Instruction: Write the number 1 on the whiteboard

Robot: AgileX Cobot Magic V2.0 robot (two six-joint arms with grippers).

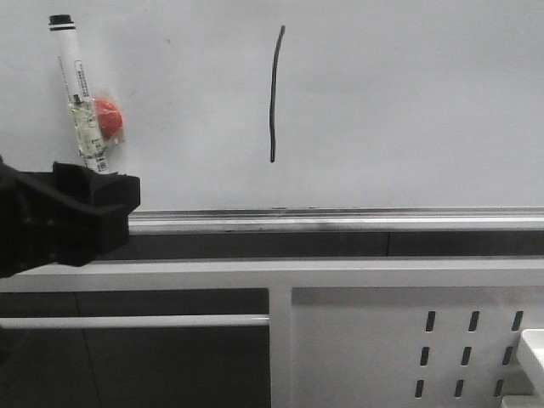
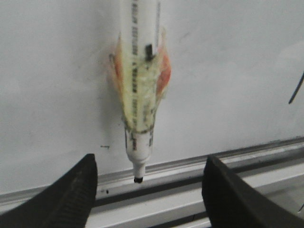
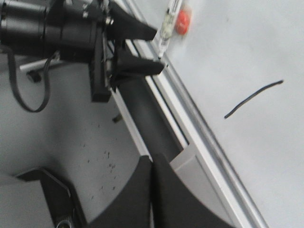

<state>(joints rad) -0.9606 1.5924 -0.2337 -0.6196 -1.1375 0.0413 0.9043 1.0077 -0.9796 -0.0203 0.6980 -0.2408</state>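
The whiteboard (image 1: 408, 102) fills the upper front view. On it stands the number 1 (image 1: 274, 93), a thin black, slightly wavy vertical stroke, which the right wrist view also catches as the number 1 (image 3: 254, 99). A white marker pen (image 1: 81, 93) hangs on the board at the left, held by clear wrap with a red piece (image 1: 109, 117); its nib points down at the rail. My left gripper (image 1: 98, 180) is open just below the marker pen (image 2: 140, 71), fingers either side, not touching it. My right gripper (image 3: 152, 166) is shut on nothing, low and away from the board.
A silver rail (image 1: 340, 219) runs along the board's lower edge. Below it is a white metal panel with oval slots (image 1: 365, 340) and a white horizontal bar (image 1: 136, 321). A white object (image 1: 535, 353) shows at the right edge. The left arm's black cable (image 3: 19, 92) loops down.
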